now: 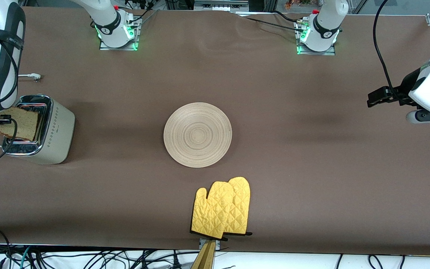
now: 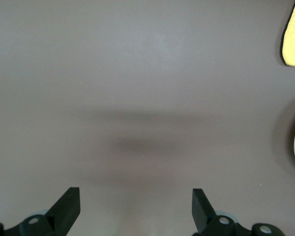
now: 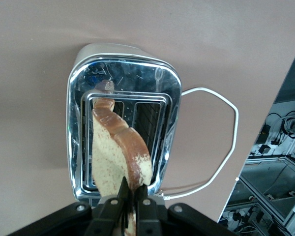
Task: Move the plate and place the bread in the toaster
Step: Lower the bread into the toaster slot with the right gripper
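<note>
The right gripper, clamped on the bread by its crust edge, holds it over a toaster slot. The slice looks soft and light; grip gently. The left gripper waits spread, empty, over the counter, well apart from the toaster.

White arms with black joints and cables, green-lit bases, black pincers.

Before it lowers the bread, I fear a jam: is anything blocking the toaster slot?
Nothing visible: the right gripper holds the bread over the toaster, and its slot under the slice looks open.
</note>
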